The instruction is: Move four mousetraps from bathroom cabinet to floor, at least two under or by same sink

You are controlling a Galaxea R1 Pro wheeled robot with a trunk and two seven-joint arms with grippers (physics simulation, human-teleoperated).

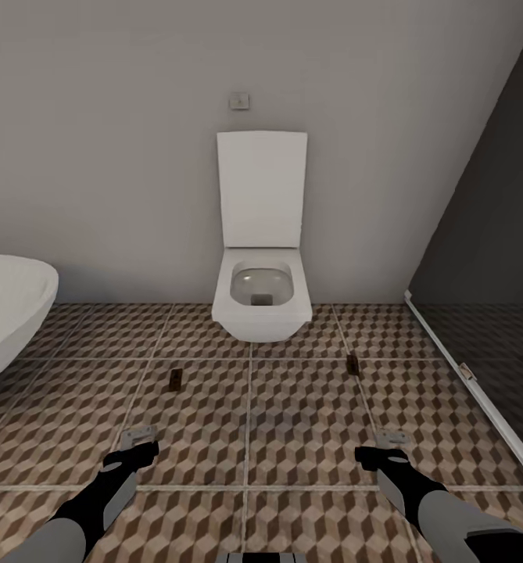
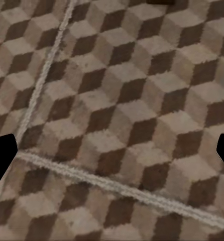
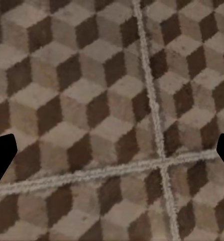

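Both fingers (image 1: 138, 439) spread empty; two mousetraps (image 1: 175, 379) lie ahead on floor (image 1: 292, 422).

A plain grey wall (image 1: 120, 156) closed the far side of the room, with a small square plate (image 1: 239, 100) set high on it. Below that plate a white wall-hung toilet (image 1: 262, 301) stood with its lid raised. The floor (image 1: 292, 422) was large tiles patterned in brown, beige and white cubes with pale grout lines. At the left edge curved a white sink rim (image 1: 15, 305); at the right ran a dark glass panel (image 1: 488, 258)
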